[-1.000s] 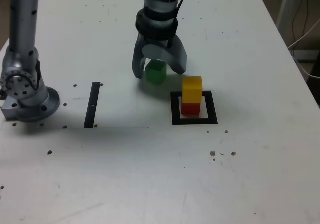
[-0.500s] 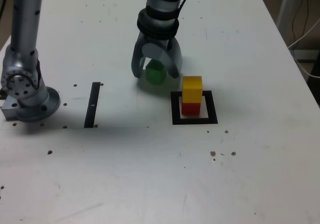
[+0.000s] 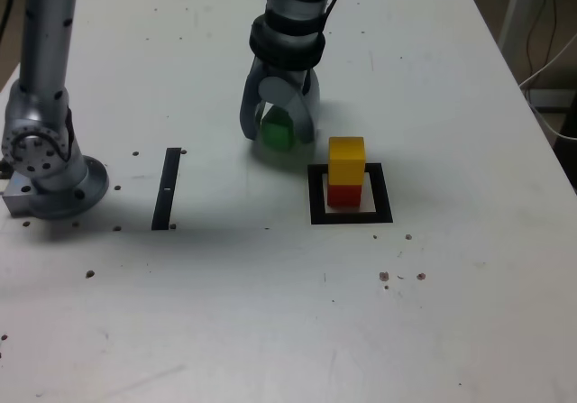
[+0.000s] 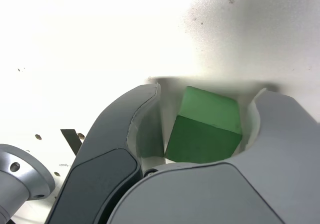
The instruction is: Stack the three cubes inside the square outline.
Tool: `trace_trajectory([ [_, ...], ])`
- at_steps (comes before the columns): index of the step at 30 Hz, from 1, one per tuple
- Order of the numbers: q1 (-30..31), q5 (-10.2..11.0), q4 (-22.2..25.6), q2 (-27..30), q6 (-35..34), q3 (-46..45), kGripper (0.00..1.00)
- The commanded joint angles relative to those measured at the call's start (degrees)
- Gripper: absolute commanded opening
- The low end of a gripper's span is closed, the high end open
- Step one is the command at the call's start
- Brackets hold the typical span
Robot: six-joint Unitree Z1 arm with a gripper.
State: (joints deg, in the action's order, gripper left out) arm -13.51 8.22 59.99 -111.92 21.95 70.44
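Green cube sat between parted jaws, beside a two-cube stack

The gripper (image 3: pixel 278 139) stood low over the white table (image 3: pixel 207 313), its jaws apart, one finger on each side of the green cube (image 3: pixel 277 132). In the wrist view a strip of space showed between the cube and the inner face of one finger, the one nearer the arm's base; on the other side the cube lay very close to the curved finger, and whether the two touched could not be told. The cube was turned at an angle to the jaws, with a lighter green face and a darker one showing.

The other two cubes were outside the jaws, off to the exterior view's right of them and nearer that camera. There the yellow cube (image 3: pixel 346 160) rested on top of the red cube (image 3: pixel 343 196), and the red one stood on the white centre of the square outline (image 3: pixel 317 209), with the black border around it. The green cube was outside that border, near its far left corner as the exterior view showed it.

To the exterior view's left of the jaws, also nearer the camera, a straight black strip (image 3: pixel 167 189) lay flat on the table. Farther left from the jaws stood the arm's round base (image 3: pixel 59 196).
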Motion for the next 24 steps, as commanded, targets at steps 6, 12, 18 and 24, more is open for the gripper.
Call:
trace_trajectory([
  [6, -0.1, -0.6, 0.0, 0.0, -0.1, 0.5, 0.31],
  [12, 0.6, -1.1, 0.6, 1.2, -0.1, 1.6, 0.31],
  [18, 2.3, -1.5, 3.4, 3.5, -1.4, 4.6, 0.31],
  [24, 4.3, -1.5, 8.4, 4.9, -4.2, 10.3, 0.31],
])
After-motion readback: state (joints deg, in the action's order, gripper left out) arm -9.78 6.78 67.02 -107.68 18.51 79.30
